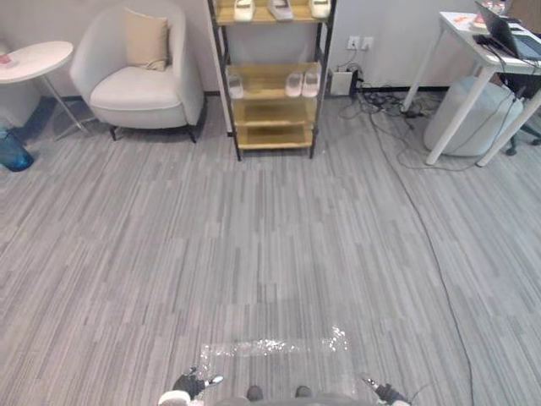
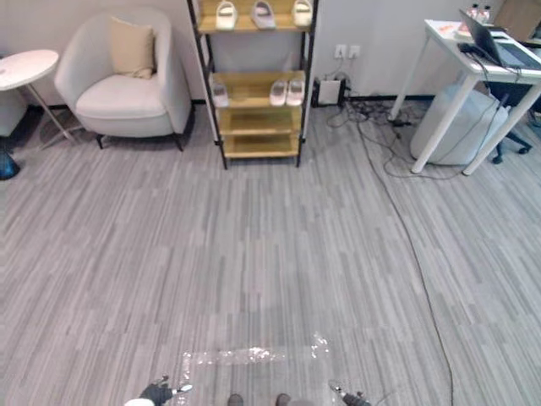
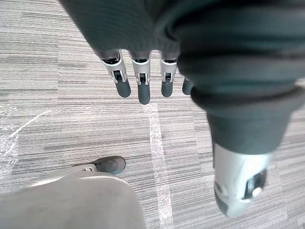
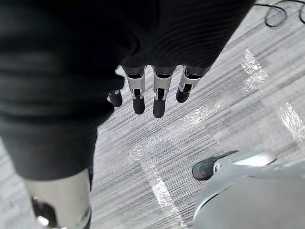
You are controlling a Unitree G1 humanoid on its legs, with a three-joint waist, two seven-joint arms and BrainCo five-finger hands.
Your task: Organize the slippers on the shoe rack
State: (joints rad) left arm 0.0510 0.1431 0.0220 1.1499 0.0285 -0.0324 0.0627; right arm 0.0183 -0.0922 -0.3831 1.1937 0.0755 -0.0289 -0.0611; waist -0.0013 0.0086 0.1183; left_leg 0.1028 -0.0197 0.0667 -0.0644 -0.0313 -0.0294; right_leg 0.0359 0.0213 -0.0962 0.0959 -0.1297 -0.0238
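**Slippers on rack, both hands low and slack**

The floor (image 1: 270, 237) is grey striped carpet and takes up most of the head views. A shiny patch of clear tape (image 1: 279, 347) lies on it near the lower edge.

The rack (image 1: 272, 112) stands at the far wall, well apart from the robot. It has dark posts and light wooden shelves.

An armchair (image 1: 144, 93), pale, sits just left of the rack. A white desk (image 1: 463, 32) is at far right, with a rounded pale pouf (image 1: 469, 114) under it. A round white side table (image 1: 34, 59) is at far left, beside the armchair.

A beige cushion (image 1: 146, 40) leans on the armchair's back. A dark laptop (image 1: 507, 34) sits open on the desk.

Slippers (image 2: 262, 12), all pale: three lie in a row on the top shelf. On the shelf below, a lone slipper (image 1: 234, 85) lies at the left end. A pair (image 1: 294, 84) lies side by side at the right end.

The left hand (image 1: 188, 386) shows at the lower edge of the head view, left of centre. In its wrist view the fingers (image 3: 138, 81) hang straight and slightly spread over the carpet, holding nothing.

The right hand (image 1: 390, 393) is at the lower edge, right of centre. Its fingers (image 4: 159, 95) are likewise straight and slack above the tape, with nothing in them.
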